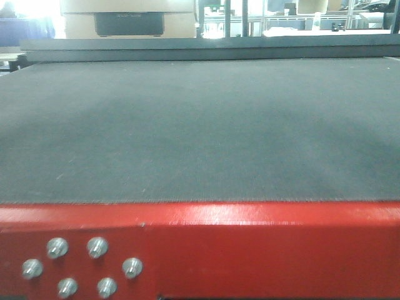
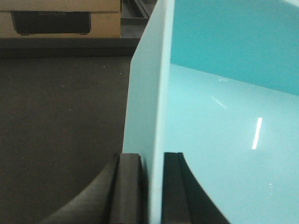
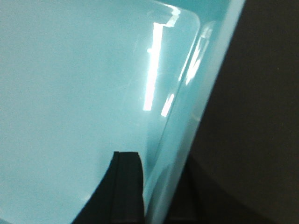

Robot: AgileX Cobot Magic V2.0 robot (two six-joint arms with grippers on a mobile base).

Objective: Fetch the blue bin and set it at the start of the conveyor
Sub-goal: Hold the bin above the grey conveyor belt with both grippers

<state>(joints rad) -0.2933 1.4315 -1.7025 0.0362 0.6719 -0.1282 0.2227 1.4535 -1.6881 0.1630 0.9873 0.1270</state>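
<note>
Dark grey belt (image 1: 200,125) fills the front view, with the red frame (image 1: 250,250) along its near edge and a box (image 1: 125,19) beyond the far end. That view lacks the bin (image 2: 224,116) — only the wrist views show it, carried between both arms with a dark, belt-like surface beside each wall.

On one side wall the left gripper (image 2: 150,161) is closed, one finger inside and one outside; the right gripper (image 3: 156,177) pinches the opposite wall likewise. Neither wrist view shows the base, so whether the bin rests on the belt or hangs above it cannot be told.

Risks, as judged:
- The smooth walls could slip from the narrow pads if the arms move unevenly.
- Release from height would let the bin bounce or tilt.
- Lowering too near the edge could catch the frame or its bolts (image 1: 81,265).
</note>
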